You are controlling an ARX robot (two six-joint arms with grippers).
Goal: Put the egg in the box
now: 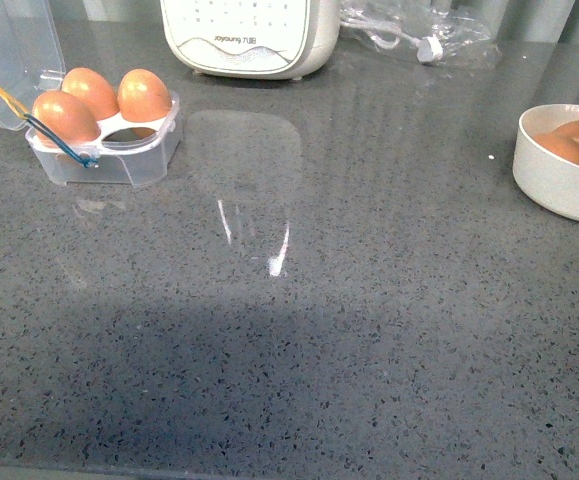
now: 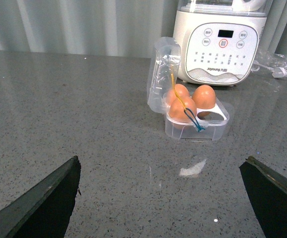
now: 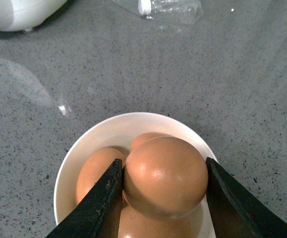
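While left jaws stand apart, the egg clamped between right jaws over the bowl, long axis unclear.

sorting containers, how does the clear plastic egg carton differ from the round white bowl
The clear plastic carton is see-through and boxy; the round white bowl is opaque. The carton has a hinged lid, open; the bowl has none. The carton's eggs sit in separate cups; the bowl's lie piled. Both hold orange-brown eggs.
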